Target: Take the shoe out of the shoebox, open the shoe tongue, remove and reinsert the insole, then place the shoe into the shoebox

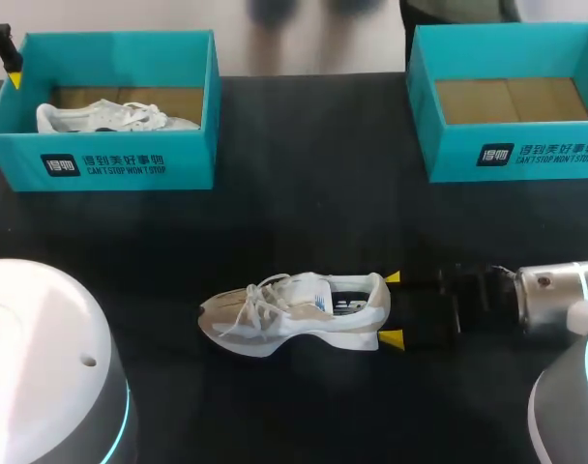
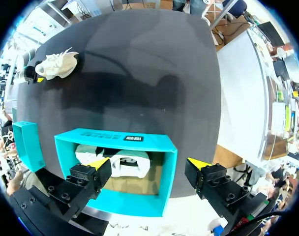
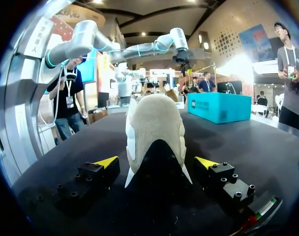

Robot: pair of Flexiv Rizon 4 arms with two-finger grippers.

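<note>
A beige and white shoe (image 1: 294, 314) lies on its sole mid-table, toe to the left. My right gripper (image 1: 392, 307) stands open at its heel, one yellow tip on each side. In the right wrist view the heel (image 3: 154, 128) sits between the fingers with a gap on both sides. My left gripper (image 2: 148, 163) hangs open above the left teal shoebox (image 2: 115, 139). That box (image 1: 110, 164) holds a second white shoe (image 1: 110, 118). The right teal shoebox (image 1: 512, 150) shows only its cardboard floor.
The table top is black. The two boxes stand along its far edge with a wide gap between them. Bare table lies between the boxes and the shoe. My arms' round bases fill the near left and near right corners.
</note>
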